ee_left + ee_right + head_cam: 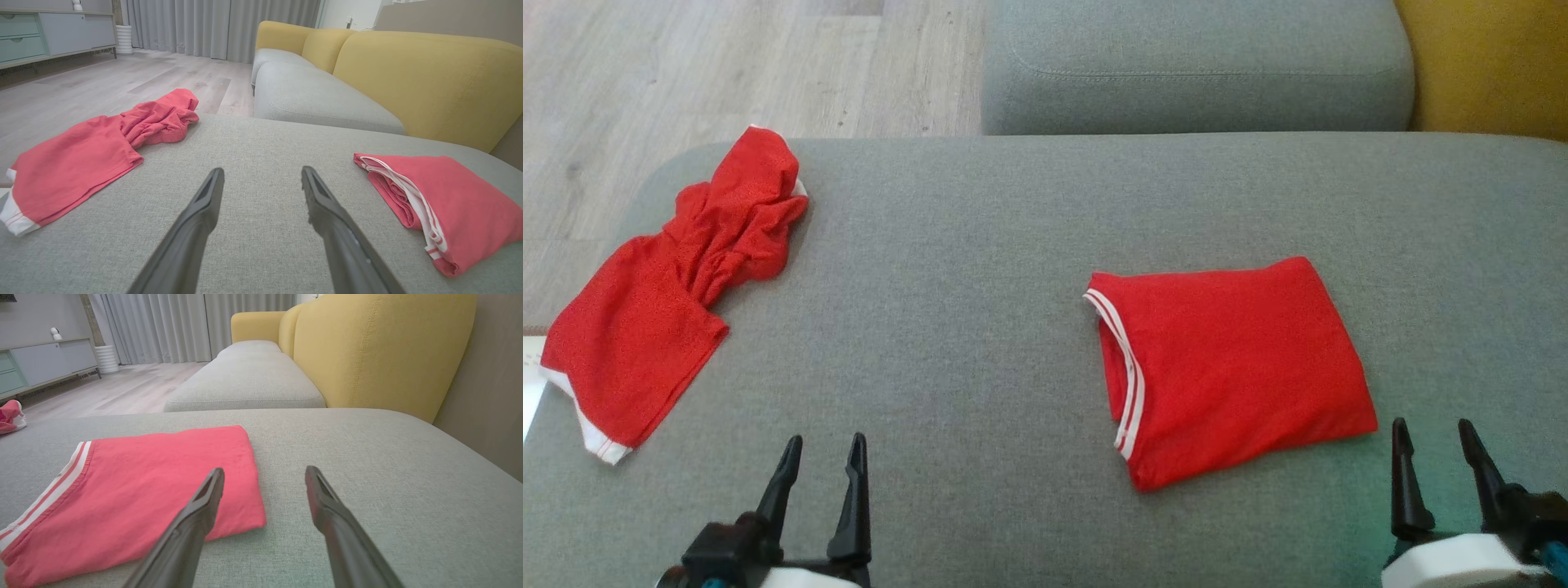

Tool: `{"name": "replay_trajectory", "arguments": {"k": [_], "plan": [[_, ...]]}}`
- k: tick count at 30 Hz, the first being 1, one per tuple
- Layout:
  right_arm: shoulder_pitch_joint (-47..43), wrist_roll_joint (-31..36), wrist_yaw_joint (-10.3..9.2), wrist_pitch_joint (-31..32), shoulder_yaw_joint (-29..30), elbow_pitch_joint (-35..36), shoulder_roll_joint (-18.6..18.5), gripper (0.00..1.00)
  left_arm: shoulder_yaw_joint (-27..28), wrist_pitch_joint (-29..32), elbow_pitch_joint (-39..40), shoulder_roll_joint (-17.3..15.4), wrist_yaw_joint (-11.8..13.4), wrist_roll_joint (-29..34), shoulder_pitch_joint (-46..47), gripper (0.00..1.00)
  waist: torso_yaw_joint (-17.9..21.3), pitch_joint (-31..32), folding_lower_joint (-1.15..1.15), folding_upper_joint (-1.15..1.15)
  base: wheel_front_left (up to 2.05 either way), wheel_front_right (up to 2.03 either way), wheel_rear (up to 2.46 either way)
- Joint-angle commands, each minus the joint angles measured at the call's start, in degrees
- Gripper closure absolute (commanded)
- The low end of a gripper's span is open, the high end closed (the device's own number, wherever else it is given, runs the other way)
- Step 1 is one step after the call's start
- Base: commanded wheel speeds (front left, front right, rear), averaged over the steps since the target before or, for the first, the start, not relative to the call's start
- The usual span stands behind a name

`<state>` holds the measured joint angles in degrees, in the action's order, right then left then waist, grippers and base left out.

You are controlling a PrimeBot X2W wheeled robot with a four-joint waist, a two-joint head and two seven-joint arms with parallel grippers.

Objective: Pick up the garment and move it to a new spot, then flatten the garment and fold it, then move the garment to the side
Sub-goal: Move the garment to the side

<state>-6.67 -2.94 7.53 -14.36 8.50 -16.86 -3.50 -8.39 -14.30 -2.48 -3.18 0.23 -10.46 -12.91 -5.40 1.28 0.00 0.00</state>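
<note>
Both grippers hung wide open w/ nothing in them: left gripper (825, 441) low over bare seat (972, 286), right gripper (1432, 425) just beside the near-right corner of the folded garment (1241, 367).

Judged risks:
- Crumpled garment (670, 318) lay at the seat's far-left corner, its far end and white hem right at the edge. A pull from one end only could prob. drag it off onto the floor (727, 65).
- The far half was bunched in thick ridges. A pinch there might catch just the top layer, so the rest would trail and twist, making flattening harder.
- Right gripper sat so near the folded garment that a sideways swing could snag a corner and undo the fold.
- A reach across to the left w/ the right arm would pass over the folded piece; left arm looked the safer pick.

Orientation:
- Crumpled garment: long axis diagonal, from the flat white-hemmed end near-left to the bunched end far-right. Hem pointed toward the robot's left.
- Folded garment: right of centre on the seat, well apart from the other. Approx. rectangular, turned slightly, long axis roughly left-right. White-striped edge faced left, smooth fold edges on the far and right sides.
</note>
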Motion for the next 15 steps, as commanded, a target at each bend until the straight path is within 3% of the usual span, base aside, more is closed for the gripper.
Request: {"name": "replay_trajectory", "arguments": {"k": [1,7,15], "plan": [[1.9,0.2,-0.04,-0.6,-1.3,1.5,-0.4,0.0,2.3,-0.7,1.5,0.3,0.0,0.5,1.6,0.0,-0.1,-0.1,0.0,0.0,0.0,0.0,0.0],[8.4,-4.1,-0.04,2.5,-3.8,0.1,-1.9,0.0,1.6,-0.7,2.0,0.3,0.2,0.2,2.0,0.0,0.3,-2.2,0.0,0.0,0.0,0.0,0.0],[25.7,-11.1,-0.04,27.3,-6.0,-9.9,-7.4,0.0,-1.6,-0.7,1.8,0.3,0.6,0.0,6.3,0.0,-0.7,-8.5,0.0,0.0,0.0,0.0,0.0]]}}
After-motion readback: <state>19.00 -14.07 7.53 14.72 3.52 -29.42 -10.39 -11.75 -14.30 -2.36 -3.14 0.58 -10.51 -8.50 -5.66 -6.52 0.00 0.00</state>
